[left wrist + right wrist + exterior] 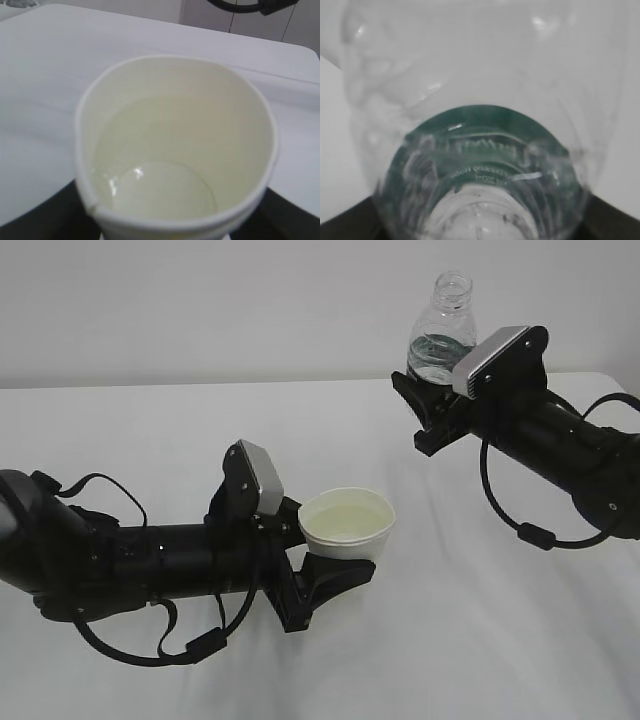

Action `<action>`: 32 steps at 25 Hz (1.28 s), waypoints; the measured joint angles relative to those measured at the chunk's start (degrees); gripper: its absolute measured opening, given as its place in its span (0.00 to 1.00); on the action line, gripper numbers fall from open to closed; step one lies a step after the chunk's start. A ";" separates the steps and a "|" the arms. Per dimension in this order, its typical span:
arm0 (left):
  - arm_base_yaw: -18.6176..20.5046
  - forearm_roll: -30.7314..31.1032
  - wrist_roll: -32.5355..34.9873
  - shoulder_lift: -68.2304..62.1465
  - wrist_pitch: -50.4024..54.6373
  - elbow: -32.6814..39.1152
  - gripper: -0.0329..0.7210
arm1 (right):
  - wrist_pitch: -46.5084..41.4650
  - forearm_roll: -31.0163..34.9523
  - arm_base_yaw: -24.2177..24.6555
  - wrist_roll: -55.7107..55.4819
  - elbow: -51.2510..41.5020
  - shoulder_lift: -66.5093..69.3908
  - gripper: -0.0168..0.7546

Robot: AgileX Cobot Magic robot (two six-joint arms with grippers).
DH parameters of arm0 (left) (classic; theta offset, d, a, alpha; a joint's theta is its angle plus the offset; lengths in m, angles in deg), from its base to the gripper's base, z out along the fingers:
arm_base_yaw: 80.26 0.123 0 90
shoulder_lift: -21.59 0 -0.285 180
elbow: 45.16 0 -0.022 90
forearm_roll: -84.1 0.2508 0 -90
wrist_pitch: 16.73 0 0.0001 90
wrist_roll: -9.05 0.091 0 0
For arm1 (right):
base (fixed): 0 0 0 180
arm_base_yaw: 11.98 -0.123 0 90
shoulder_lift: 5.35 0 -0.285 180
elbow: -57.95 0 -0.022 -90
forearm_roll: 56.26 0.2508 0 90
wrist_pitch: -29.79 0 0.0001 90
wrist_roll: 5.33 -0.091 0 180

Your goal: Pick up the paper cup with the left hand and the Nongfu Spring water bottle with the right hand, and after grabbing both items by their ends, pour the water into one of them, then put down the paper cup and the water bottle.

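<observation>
My left gripper point(335, 568) is shut on the lower part of the paper cup point(347, 523), which stands upright low over the white table. Clear water point(160, 190) lies in the cup's cream bottom, and black fingers point(30, 220) show at the frame's lower corners. My right gripper point(428, 398) is shut on the base of the Nongfu Spring water bottle point(440, 335), held upright and high at the back right, open neck up. A little water sits in the bottle by its green label point(480, 135). Cup and bottle are well apart.
The white table point(480, 640) runs to a back edge under a pale wall point(200, 300). Black cables point(535, 535) loop from both arms: one under the left arm point(190, 650), one below the right arm.
</observation>
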 joint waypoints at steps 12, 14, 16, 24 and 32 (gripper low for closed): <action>0.00 0.00 0.00 0.00 0.00 0.00 0.68 | 0.00 11.15 0.00 2.37 0.00 0.00 0.63; 0.00 0.00 0.00 0.00 0.00 0.00 0.68 | -0.45 13.18 0.00 3.90 0.00 0.00 0.63; 0.00 0.00 0.00 0.00 0.00 0.00 0.68 | -1.14 15.43 0.00 4.82 0.00 0.00 0.63; 0.00 0.00 0.00 0.00 0.00 0.00 0.68 | -2.70 23.21 0.00 8.89 0.00 0.00 0.63; 0.00 0.00 0.00 0.00 0.00 0.00 0.68 | -3.76 27.05 0.00 9.85 0.00 0.00 0.63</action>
